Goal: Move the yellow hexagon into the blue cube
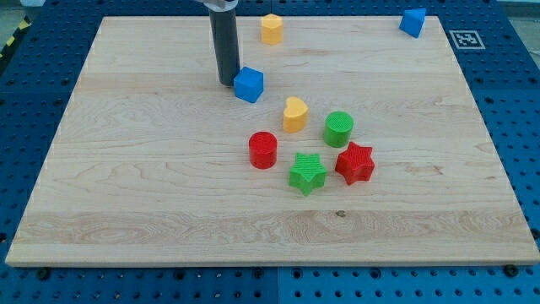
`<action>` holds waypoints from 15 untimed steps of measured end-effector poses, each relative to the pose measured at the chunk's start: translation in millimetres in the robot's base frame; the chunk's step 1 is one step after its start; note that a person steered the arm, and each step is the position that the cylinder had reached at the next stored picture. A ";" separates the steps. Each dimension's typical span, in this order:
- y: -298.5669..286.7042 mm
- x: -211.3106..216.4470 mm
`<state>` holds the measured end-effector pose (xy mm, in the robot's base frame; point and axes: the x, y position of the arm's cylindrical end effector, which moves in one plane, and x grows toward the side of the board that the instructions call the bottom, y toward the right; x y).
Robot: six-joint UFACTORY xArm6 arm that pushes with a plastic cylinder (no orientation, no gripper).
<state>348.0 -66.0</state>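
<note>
Yellow hexagon (271, 29) is seen near the top edge of the wooden board (152, 194), well apart from the blue cube (249, 84), which is taken as the landmark for all places. The hexagon is placed above the cube and a little to the view's right of it, with bare wood between the two.

The rod (224, 42) is held upright and is entered from the view's top. My tip (227, 83) is set on the board just beside the cube, at its left side in the view; whether the two are touching cannot be told. No fingers are carried by the rod, so nothing is grasped and nothing is held.

No containers are seen on the board. Below the cube and to its right, a yellow rounded block (294, 115) is found near it. Further below, a red cylinder (263, 150), a green cylinder (338, 128), a green star (307, 173) and a red star (354, 163) are grouped close together. A second blue block (413, 22) is placed far to the right of the cube, at the top right corner of the board.
</note>
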 end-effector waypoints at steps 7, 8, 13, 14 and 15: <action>3.1 -146.3; 50.1 -154.0; 62.9 -141.9; 63.0 -127.0; 69.1 -102.9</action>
<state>245.1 3.1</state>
